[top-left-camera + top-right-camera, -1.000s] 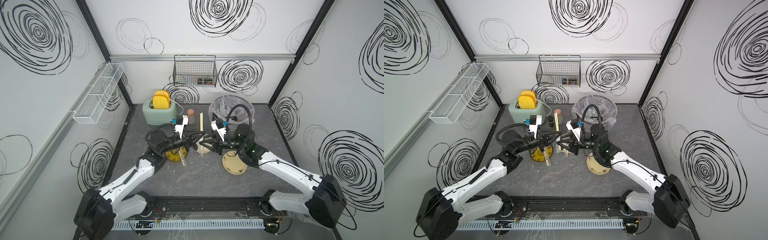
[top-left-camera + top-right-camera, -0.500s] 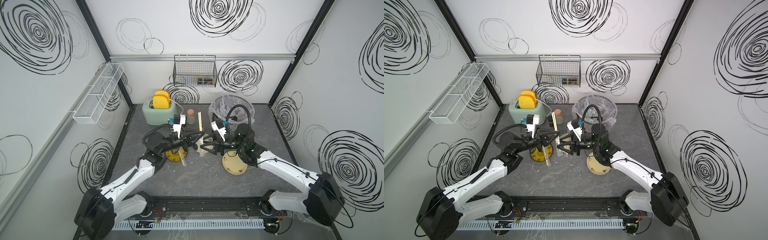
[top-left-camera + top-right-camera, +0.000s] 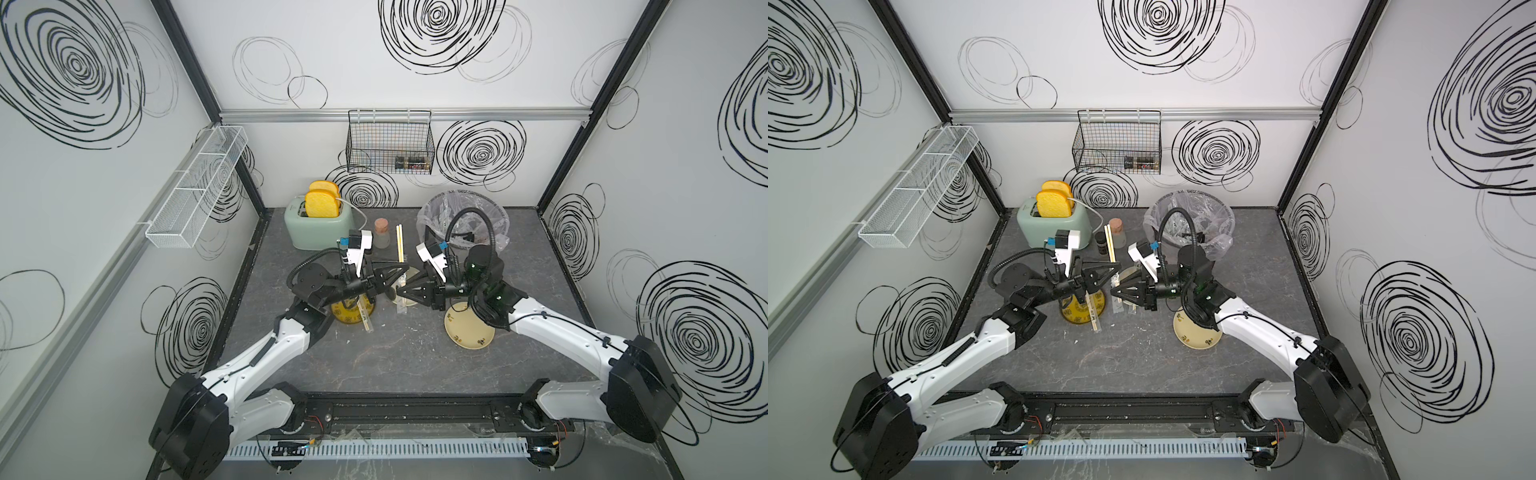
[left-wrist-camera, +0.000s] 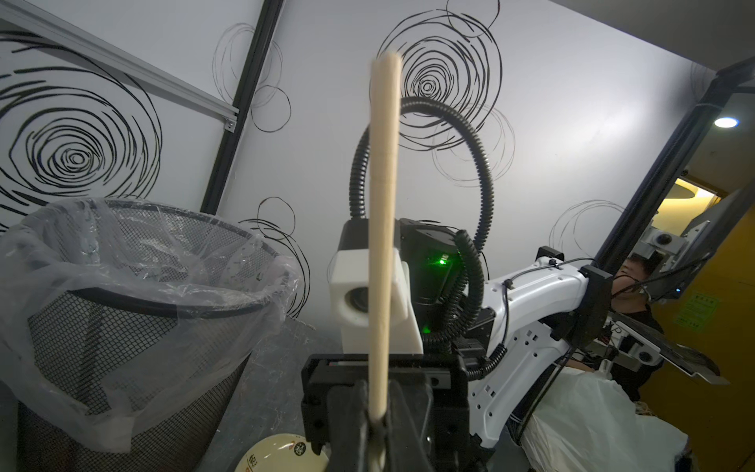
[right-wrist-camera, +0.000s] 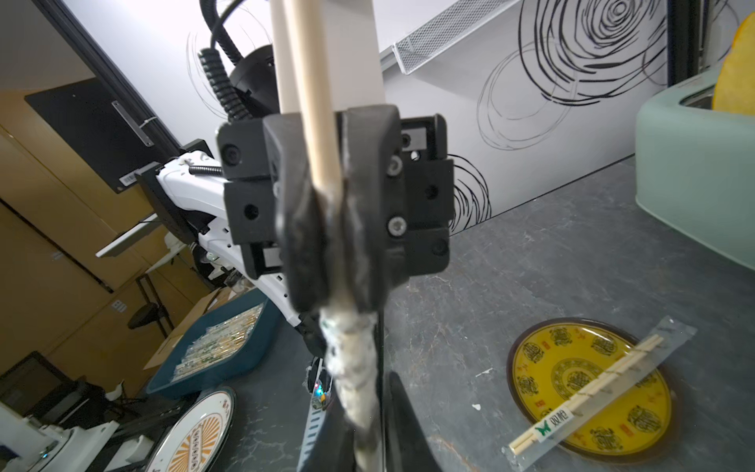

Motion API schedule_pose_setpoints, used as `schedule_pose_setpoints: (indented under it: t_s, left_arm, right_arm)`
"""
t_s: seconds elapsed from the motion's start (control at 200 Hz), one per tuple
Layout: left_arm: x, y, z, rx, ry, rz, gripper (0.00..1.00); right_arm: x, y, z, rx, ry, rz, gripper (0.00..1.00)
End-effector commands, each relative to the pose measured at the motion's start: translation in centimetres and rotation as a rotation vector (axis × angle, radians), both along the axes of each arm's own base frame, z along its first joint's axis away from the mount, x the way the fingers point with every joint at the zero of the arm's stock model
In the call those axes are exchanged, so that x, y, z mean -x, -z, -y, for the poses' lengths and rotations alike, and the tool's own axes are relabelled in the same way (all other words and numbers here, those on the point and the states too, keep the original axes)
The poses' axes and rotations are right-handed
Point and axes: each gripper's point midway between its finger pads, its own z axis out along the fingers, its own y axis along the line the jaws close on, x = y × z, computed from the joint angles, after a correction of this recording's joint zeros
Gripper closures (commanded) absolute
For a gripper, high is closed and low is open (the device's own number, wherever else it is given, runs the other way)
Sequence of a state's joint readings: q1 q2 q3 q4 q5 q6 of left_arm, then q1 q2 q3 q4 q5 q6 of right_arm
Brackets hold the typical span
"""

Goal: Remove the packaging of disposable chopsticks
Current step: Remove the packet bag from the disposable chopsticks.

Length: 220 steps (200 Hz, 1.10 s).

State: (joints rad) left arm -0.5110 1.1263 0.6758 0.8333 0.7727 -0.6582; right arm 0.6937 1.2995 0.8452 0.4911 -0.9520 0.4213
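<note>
While facing tip to tip mid-frame, left gripper [image 3: 401, 272]: clamped on upright disposable chopsticks [image 4: 384, 204]
right gripper [image 3: 400, 291]: closed on crumpled packaging [image 5: 351, 367] at their base

Both top views look steeply down from high at the front, far enough to hold the surface [image 3: 415, 353] and the back wall [image 3: 353, 54]. The left wrist camera, close behind the left end effector [image 3: 402, 276], faces the right arm [image 4: 531, 294] and the bin [image 4: 122, 327]. The right wrist camera, behind the right end effector [image 3: 400, 291], looks along the packaging [image 5: 351, 367] toward the yellow plate [image 5: 543, 367]. Both wrist views share the chopstick pair [image 4: 382, 245].
</note>
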Motion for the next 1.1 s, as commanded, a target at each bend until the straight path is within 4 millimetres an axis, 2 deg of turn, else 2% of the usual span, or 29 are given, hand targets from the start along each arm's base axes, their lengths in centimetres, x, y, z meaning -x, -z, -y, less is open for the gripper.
schedule_pose_setpoints:
  t_s: [0.0, 0.1, 0.27, 0.465, 0.62, 0.801, 0.886, 1.046, 1.096]
  left_arm:
    - [0.9, -0.7, 0.1, 0.02, 0.03, 0.036, 0.69]
    - [1.0, -0.9, -0.1, 0.019, 0.029, 0.041, 0.52]
    - [0.7, -2.1, -0.6, 0.015, 0.022, 0.065, 0.41]
    - [-0.8, -3.4, -0.8, -0.033, 0.007, 0.076, 0.35]
    - [-1.8, -3.9, -0.5, -0.062, 0.011, 0.076, 0.35]
    - [-2.8, -5.0, -0.3, -0.063, 0.014, 0.088, 0.41]
    - [-3.2, -5.2, -0.1, -0.067, 0.024, 0.087, 0.48]
    - [-3.8, -5.2, 0.0, -0.074, 0.039, 0.088, 0.74]
    - [-4.0, -5.2, -0.1, -0.075, 0.039, 0.09, 0.87]
  right_arm:
    - [-0.6, -1.7, 0.2, -0.033, 0.043, 0.042, 1.0]
    - [-0.6, -1.5, 0.4, -0.027, 0.054, 0.046, 1.0]
    - [-0.6, -1.1, 0.6, -0.013, 0.07, 0.046, 1.0]
    - [-0.4, -0.8, 0.7, -0.007, 0.067, 0.057, 1.0]
    - [-0.1, -0.6, 0.6, -0.004, 0.055, 0.064, 1.0]
    - [0.1, -0.2, 0.5, 0.009, 0.05, 0.067, 1.0]
    - [0.2, 0.0, 0.5, 0.012, 0.047, 0.066, 1.0]
    - [0.2, 0.1, 0.4, 0.015, 0.046, 0.067, 1.0]
    - [0.1, 0.3, 0.4, 0.02, 0.048, 0.067, 1.0]
